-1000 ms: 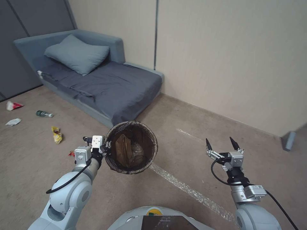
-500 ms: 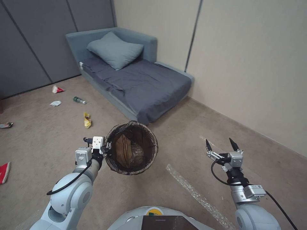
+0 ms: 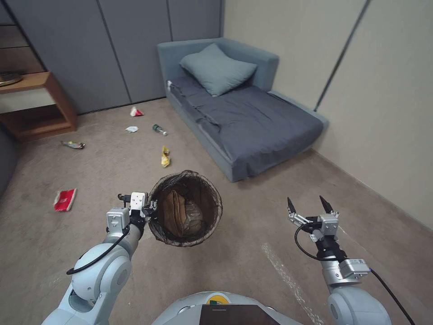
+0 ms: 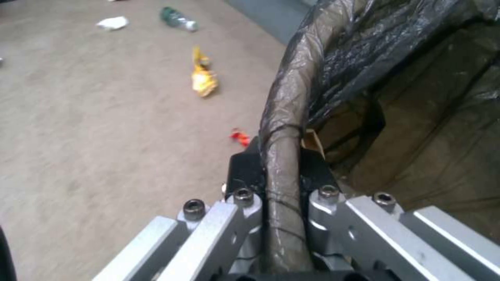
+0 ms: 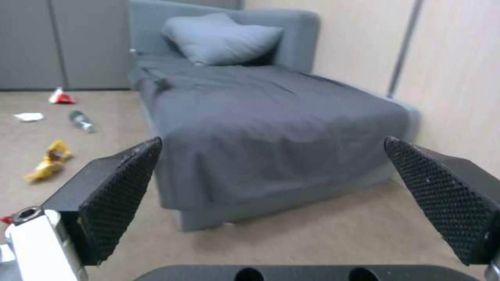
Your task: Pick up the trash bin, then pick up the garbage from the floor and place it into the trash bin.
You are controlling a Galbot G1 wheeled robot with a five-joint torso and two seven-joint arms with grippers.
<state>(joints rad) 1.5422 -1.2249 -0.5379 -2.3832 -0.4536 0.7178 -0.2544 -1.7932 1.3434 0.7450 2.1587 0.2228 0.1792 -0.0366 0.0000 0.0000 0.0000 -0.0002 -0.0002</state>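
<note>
- The trash bin (image 3: pixel 185 208) hangs in the air in front of the robot, above the carpet (image 3: pixel 112 180), its dark bag folded over the rim; inside lies a tan paper bag (image 3: pixel 173 213) beside some crumpled clear plastic.
- The left gripper (image 3: pixel 151 208) is clamped on the bin's rim on the robot's left side, one finger outside and one inside the bag-covered edge (the left wrist view shows the rim (image 4: pixel 282 156) pinched between the black fingertips).
- The left arm reaches forward, bent at the elbow, wrist level with the bin's top.
- The right gripper (image 3: pixel 306 207) is held forward on the right, well apart from the bin, its two dark fingers (image 5: pixel 118 171) spread wide with nothing between them.
- Garbage lies on the carpet beyond the bin: a yellow snack wrapper (image 3: pixel 165 156) nearest, then a small green bottle (image 3: pixel 159 130), a white tissue (image 3: pixel 131 129) and a red-and-white packet (image 3: pixel 135 111) nearer the grey wall panels.
- Farther left lie a flat red packet (image 3: pixel 65 199) and another small wrapper (image 3: pixel 73 144) near a wooden shelf (image 3: pixel 40 108).
- A tiny red wrapper (image 4: pixel 240 137) lies on the floor just beside the bin's rim in the left wrist view.
- A grey sofa bed (image 3: pixel 243 113) with a pillow (image 3: pixel 218 68) stands in the corner.
</note>
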